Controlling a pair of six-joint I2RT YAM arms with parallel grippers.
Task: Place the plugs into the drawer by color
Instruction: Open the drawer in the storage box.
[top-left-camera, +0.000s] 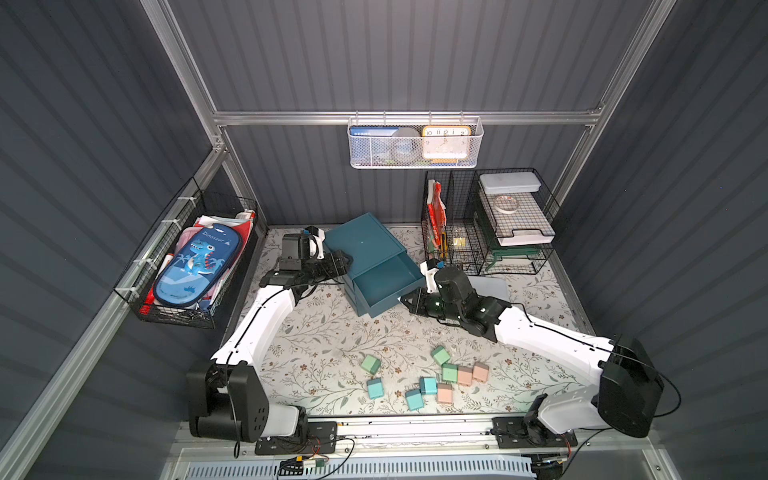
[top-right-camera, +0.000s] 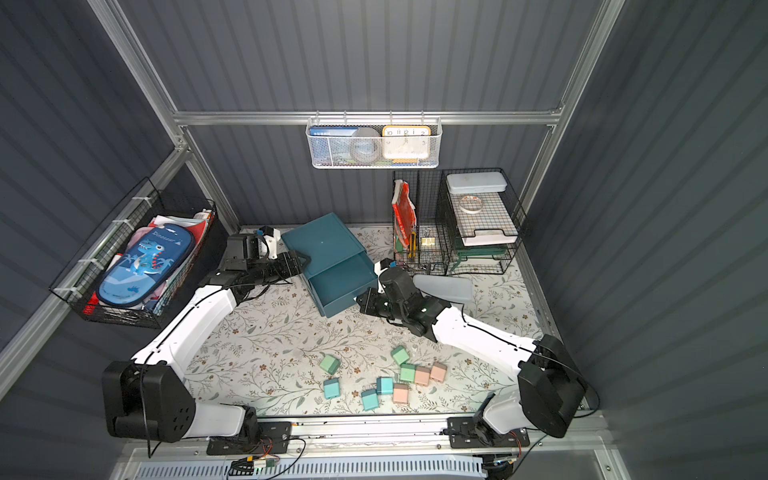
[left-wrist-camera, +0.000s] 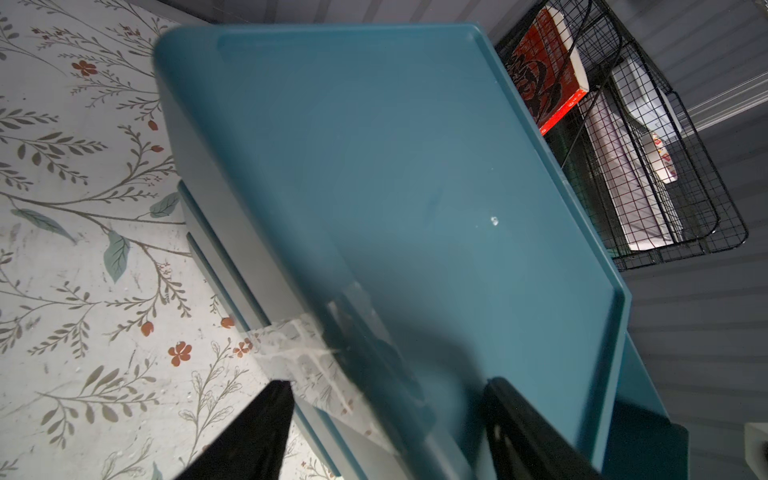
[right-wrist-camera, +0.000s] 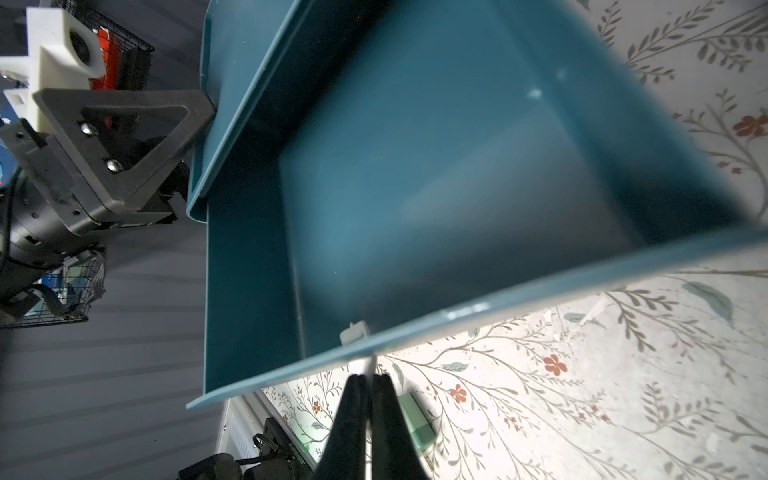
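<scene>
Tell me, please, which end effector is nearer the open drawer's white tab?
Right. The right end effector grips the tab; the left end effector rests against the cabinet's side.

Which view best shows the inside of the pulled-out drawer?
The right wrist view: the open drawer fills the picture up close, its floor bare. Both top views show it smaller, also bare. The left wrist view shows the cabinet from above its flat top.

Your counter (top-left-camera: 332, 332) wears a floral print. On it stand the teal drawer cabinet (top-left-camera: 361, 243) at the back, a black wire rack (top-left-camera: 509, 272) in the far corner, a pale case (top-right-camera: 451, 289) beside it, and nine plugs (top-left-camera: 449, 372) scattered near the front.
</scene>
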